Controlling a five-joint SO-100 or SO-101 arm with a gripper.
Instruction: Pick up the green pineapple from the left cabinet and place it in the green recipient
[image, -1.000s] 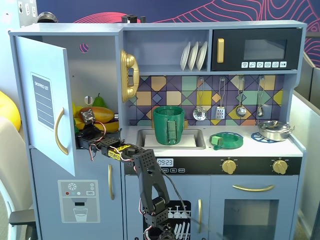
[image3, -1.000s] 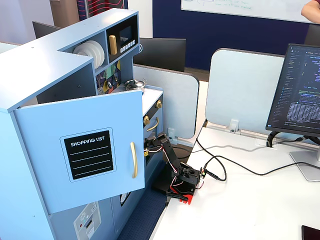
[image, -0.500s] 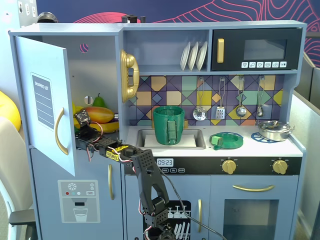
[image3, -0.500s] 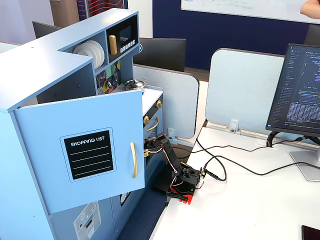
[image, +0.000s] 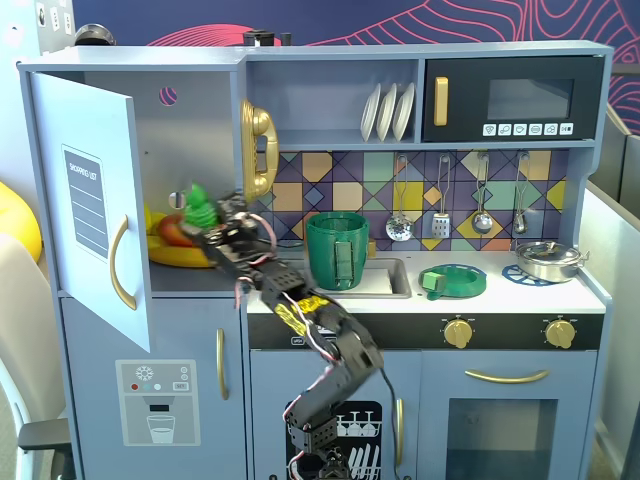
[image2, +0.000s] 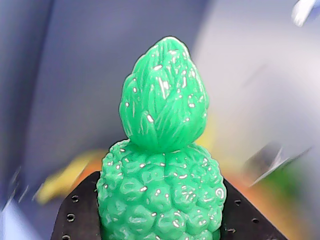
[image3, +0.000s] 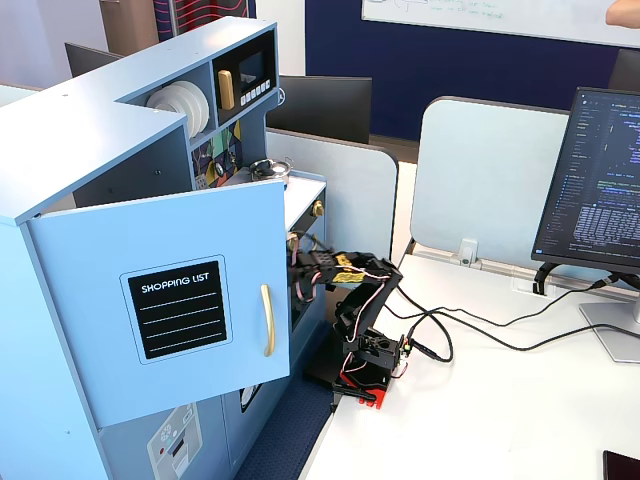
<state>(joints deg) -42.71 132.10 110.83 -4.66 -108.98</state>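
Note:
The green pineapple (image: 197, 207) is a bumpy green plastic toy fruit with a leafy crown. My gripper (image: 205, 228) is shut on it at the open mouth of the left cabinet (image: 190, 150), just above the yellow banana. In the wrist view the pineapple (image2: 162, 165) fills the middle, held upright between my black fingers (image2: 77, 212). The cabinet door (image: 92, 215) with gold handle and list sticker stands open to the left. The green recipient (image: 337, 249), a tall dark green pot, stands in the sink, right of my gripper. In the side fixed view the door (image3: 180, 300) hides the gripper.
A yellow banana (image: 175, 250) with other fruit lies in the cabinet. A gold phone handle (image: 259, 150) hangs on the cabinet's right wall. A flat green-and-blue dish (image: 453, 280) and a steel pan (image: 548, 260) sit on the counter. The arm's base (image3: 362, 362) stands on a white desk.

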